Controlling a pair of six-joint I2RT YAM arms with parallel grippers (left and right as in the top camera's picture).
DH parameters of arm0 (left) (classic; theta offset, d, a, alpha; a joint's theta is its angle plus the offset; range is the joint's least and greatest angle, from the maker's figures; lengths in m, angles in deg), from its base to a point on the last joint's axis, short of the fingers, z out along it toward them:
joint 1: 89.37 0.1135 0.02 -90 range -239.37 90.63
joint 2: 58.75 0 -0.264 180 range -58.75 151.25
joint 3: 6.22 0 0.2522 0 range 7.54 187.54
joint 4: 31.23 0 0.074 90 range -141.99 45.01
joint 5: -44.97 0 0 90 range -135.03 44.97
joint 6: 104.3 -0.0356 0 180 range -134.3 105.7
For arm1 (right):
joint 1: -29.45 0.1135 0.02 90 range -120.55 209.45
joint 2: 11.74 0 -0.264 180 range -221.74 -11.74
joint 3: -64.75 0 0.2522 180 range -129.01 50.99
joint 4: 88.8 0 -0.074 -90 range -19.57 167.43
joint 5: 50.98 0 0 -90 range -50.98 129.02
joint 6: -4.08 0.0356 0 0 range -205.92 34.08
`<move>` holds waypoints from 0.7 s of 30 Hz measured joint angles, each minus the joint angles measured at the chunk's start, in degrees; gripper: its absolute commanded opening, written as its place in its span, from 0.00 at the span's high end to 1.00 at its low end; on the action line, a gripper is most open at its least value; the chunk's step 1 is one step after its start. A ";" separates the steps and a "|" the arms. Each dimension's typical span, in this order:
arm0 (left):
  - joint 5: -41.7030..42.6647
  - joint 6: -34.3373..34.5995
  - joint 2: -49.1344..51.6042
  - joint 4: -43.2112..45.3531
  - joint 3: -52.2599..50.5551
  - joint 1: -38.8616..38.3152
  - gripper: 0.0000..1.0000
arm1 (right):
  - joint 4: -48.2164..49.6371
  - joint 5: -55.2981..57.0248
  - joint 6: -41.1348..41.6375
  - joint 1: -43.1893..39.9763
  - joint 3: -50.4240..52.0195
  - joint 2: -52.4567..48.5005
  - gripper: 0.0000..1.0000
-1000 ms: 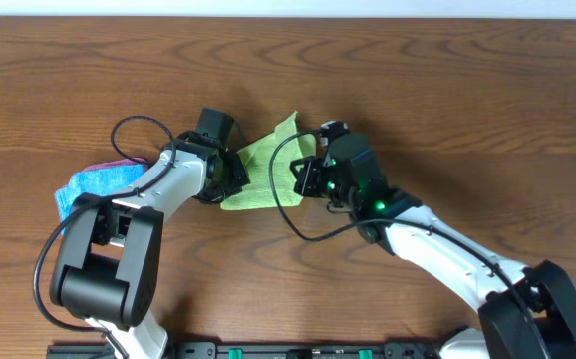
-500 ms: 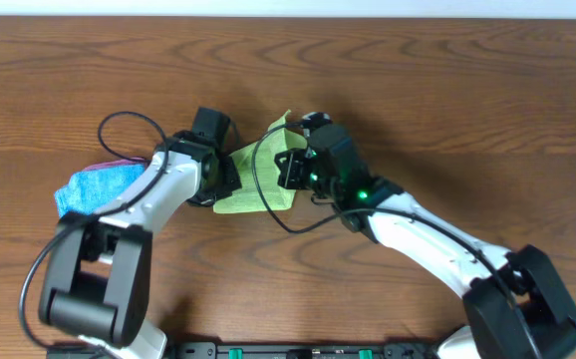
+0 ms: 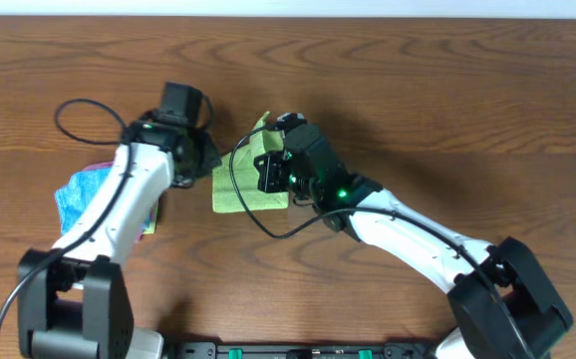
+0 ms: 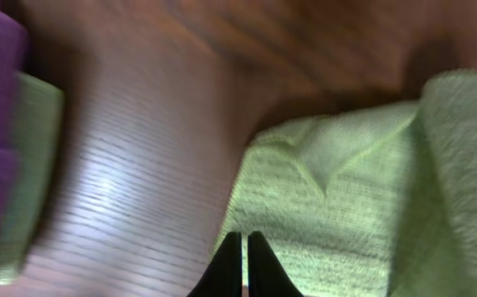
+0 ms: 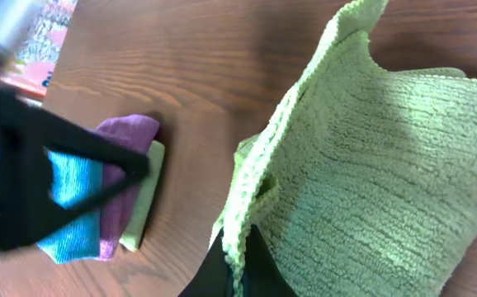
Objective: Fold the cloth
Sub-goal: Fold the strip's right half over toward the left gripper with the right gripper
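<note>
1. At the far left of the worktop [image 3: 447, 100] sits a stack of folded cloths, the blue folded cloth [image 3: 77, 195] uppermost and a purple folded cloth [image 5: 113, 219] under it. The left arm crosses just beside this stack, so a careless sweep of that arm could drag the pile out of place.
2. The left claw [image 4: 243, 257] hangs just left of the cloth [image 3: 243, 189]. Its fingers are together with nothing visible between them. In this state it cannot pin or carry the near edge. If it moves in without parting first, it will likely shove the fabric into a ridge instead of gripping it.
3. The cloth lies at the middle of the worktop between the two arms. It is partly doubled over, with one corner standing up toward the far side and its left edge rumpled. The layers do not sit square, so pressing them flat now would likely set a crooked fold.
4. The right claw [image 5: 237, 262] is clamped on the raised hem of the cloth and holds that edge off the wood. The bite looks thin, right at the border. A quick pull may let the plush edge slip free, or may haul the whole towel along, since nothing holds its other side down.
</note>
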 measured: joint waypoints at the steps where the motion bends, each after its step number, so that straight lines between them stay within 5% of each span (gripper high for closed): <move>1: -0.02 -0.22 -0.46 -0.46 0.55 0.50 0.94 | 0.02 0.07 -0.04 0.26 0.00 0.00 0.99; 21: -0.87 -1.42 -4.63 -5.90 4.57 2.51 0.94 | -1.11 2.05 -0.15 5.66 -5.03 -7.10 0.99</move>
